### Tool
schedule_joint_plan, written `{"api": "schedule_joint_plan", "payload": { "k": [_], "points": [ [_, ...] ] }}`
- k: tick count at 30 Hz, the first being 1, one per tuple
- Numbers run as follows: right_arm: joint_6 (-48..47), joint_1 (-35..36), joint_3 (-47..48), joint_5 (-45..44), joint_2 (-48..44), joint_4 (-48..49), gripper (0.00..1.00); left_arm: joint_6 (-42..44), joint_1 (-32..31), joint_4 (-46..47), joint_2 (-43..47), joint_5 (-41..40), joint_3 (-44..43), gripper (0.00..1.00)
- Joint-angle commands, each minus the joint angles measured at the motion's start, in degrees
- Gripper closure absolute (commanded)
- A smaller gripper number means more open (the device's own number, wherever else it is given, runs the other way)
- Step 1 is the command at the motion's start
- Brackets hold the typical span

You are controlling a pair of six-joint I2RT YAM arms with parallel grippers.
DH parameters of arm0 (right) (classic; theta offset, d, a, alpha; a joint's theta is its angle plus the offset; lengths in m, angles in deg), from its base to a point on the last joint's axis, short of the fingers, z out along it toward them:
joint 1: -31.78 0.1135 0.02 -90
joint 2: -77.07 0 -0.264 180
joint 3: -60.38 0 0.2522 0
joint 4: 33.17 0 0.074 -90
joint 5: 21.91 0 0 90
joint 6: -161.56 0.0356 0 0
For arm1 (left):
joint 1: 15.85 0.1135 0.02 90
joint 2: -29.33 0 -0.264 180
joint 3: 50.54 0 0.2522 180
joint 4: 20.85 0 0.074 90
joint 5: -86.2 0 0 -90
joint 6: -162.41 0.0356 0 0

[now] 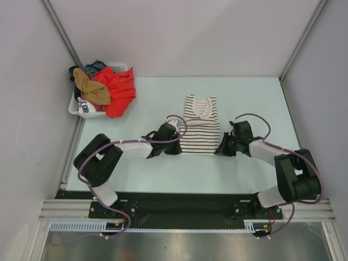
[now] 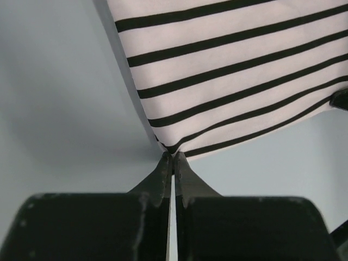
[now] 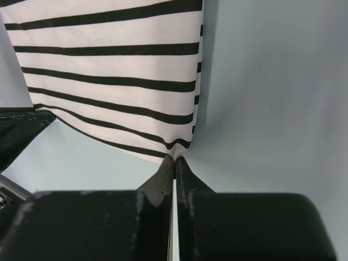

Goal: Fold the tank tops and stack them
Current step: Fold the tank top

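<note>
Pale tabletop (image 1: 152,174). Striped tank top (image 1: 199,128) lies flat at its centre, neckline away from the arms. Tan tank top (image 1: 91,89) heaped in laundry basket (image 1: 76,109), far left. Left claw (image 2: 173,163) pinches the striped hem's left corner; right claw (image 3: 174,163) pinches the right corner.

white black-striped tank top (image 1: 199,126), tan top (image 1: 92,88)

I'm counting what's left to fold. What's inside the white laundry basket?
The basket holds a heap: a tan-brown top, a red garment spilling over its rim, dark cloth behind and a white piece with blue lettering. Anything beneath the heap is covered.
</note>
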Motion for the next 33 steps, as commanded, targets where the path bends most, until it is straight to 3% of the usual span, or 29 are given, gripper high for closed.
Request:
{"api": "schedule_joint_plan", "payload": {
  "k": [1,7,11,14,18,23,33],
  "points": [
    [-0.8,1.1,-2.6,-2.4,-5.0,-5.3,1.0,0.1,-2.4,-3.4,5.5,-1.3,2.9,1.0],
    [-1.2,1.1,1.3,-2.6,-10.0,-10.6,1.0,0.1,-2.4,-9.4,8.0,-1.1,-0.1,1.0],
    [-1.9,1.2,12.6,-2.3,-8.2,-15.7,1.0,2.6,-1.3,-17.3,9.2,-3.0,-10.0,1.0],
    [-1.6,1.7,15.8,-3.1,-10.9,-18.9,1.0,3.0,-1.3,-20.4,13.9,-5.3,-12.0,1.0],
    [-0.1,2.2,10.6,-2.5,-15.5,-19.0,1.0,0.9,-2.1,-18.0,18.9,-3.7,-4.4,1.0],
    [3.0,4.4,-4.5,-1.0,-20.6,-14.4,1.0,-4.7,-6.7,-8.4,20.3,-0.5,11.9,1.0],
    [7.3,10.5,-7.4,-3.6,-32.5,-22.5,1.0,-10.2,-16.1,-12.1,26.5,-5.1,17.2,1.0]
  ]
}}
